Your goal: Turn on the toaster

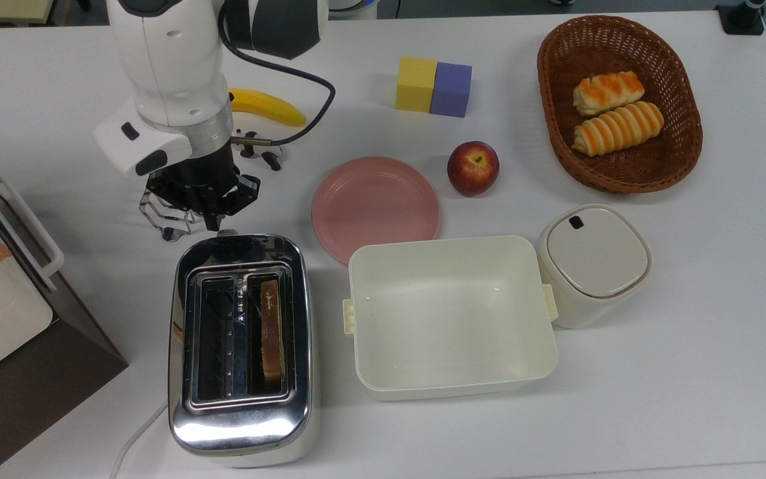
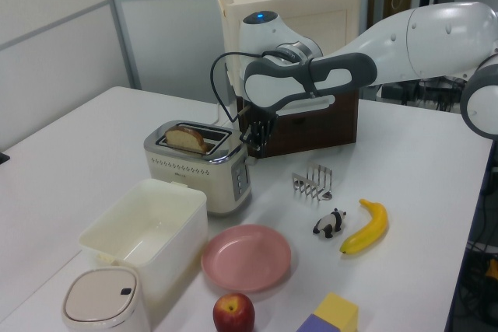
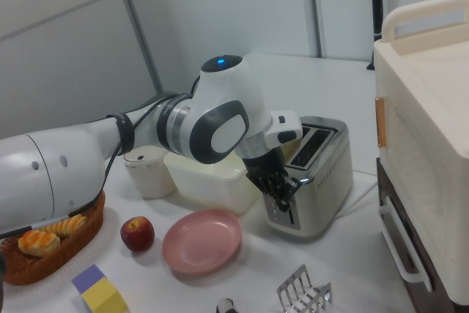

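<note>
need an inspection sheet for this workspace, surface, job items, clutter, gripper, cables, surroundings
surface: white table, no spills seen
job's things: toaster chrome, one bread slice standing in the top view's right slot, other slot empty; lever end faces the arm
clutter: wire toast rack, panda figure, banana, pink plate, apple, yellow block touching purple block, basket with two bread rolls, open cream tub, lidded canister
grippers: gripper at the toaster's lever end, pointing down
cables: white power cord from toaster; black cable on arm
surroundings: white-and-brown box appliance beside toaster; grey wall panels
</note>
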